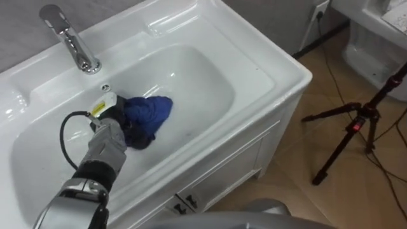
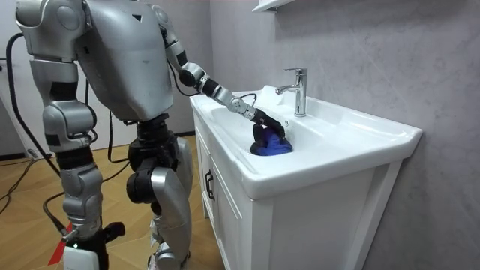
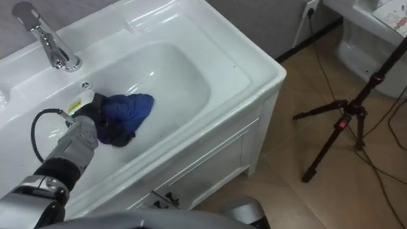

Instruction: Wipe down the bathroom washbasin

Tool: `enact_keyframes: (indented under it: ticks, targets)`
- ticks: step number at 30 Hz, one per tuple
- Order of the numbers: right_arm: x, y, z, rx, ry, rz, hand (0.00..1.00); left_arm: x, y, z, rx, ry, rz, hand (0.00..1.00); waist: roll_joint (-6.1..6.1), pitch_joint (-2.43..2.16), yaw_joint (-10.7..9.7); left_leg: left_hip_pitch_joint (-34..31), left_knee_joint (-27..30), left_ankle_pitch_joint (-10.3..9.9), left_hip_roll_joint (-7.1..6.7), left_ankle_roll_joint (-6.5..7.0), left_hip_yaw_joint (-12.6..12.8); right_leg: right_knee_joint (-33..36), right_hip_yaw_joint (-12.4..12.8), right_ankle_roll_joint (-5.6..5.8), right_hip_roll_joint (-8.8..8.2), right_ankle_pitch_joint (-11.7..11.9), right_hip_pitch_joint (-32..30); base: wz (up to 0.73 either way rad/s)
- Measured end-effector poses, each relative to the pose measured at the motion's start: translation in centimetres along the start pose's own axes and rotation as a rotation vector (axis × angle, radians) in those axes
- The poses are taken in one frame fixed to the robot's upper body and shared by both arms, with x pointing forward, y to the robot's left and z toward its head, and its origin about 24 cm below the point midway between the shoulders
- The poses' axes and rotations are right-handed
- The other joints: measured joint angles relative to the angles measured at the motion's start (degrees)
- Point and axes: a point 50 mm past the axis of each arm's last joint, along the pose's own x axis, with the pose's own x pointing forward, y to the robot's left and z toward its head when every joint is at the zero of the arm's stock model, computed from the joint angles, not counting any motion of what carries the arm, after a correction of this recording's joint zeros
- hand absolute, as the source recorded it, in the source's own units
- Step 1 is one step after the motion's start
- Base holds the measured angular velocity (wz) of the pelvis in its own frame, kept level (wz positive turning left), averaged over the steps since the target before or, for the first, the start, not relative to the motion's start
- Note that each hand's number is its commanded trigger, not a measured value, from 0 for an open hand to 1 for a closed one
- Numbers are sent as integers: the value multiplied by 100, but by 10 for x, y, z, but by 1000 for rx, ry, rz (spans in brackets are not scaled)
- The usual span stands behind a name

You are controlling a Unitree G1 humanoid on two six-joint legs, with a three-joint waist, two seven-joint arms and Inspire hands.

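Left hand [image 1: 109, 138] of mine is down in the white basin [image 1: 210, 76]. Its dark fingers are curled round one end of the blue cloth [image 1: 149, 113] and squeeze it. Behind the hand, up on the rim, stands the shiny tap [image 1: 71, 39]. The cloth is a bunched lump. It sticks out to the right of my hand and lies on the bottom of the bowl, near the middle.

To the right, the basin's rim ends at a corner. Under the basin is a white cupboard [image 1: 245, 159] with doors. Past that is a brown wood floor [image 1: 299, 197]. A black tripod [image 1: 356, 124] stands on the floor, well apart from the basin.

In the room view, I stand upright close to the cupboard front. My right hand [image 2: 82, 251] hangs low at my side.
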Motion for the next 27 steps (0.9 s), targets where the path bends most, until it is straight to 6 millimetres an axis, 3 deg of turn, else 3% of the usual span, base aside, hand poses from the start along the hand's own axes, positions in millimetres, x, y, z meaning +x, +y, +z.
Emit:
enact_keyframes:
  ticks: [5,18,27]
  targets:
    - [0,1,3,-22,-9,11,0,-2,0,19,-18,-74,-26,100,99,15,-228,-50,-8,-38,-12,63,93,-92,13,58,-13,51,-24,-2]
    - [-1,-5,12,-28,-34,44,0,-15,3,61,5,-262,-56,100,124,36,-245,-162,-7,-38,-70,63,125,-115,-24,106,-87,78,-95,2]
    - [-2,-5,19,-65,-46,41,0,-18,4,69,10,-296,-57,100,97,41,-238,-223,-15,-38,-77,64,104,-213,-84,131,-112,96,-83,4]
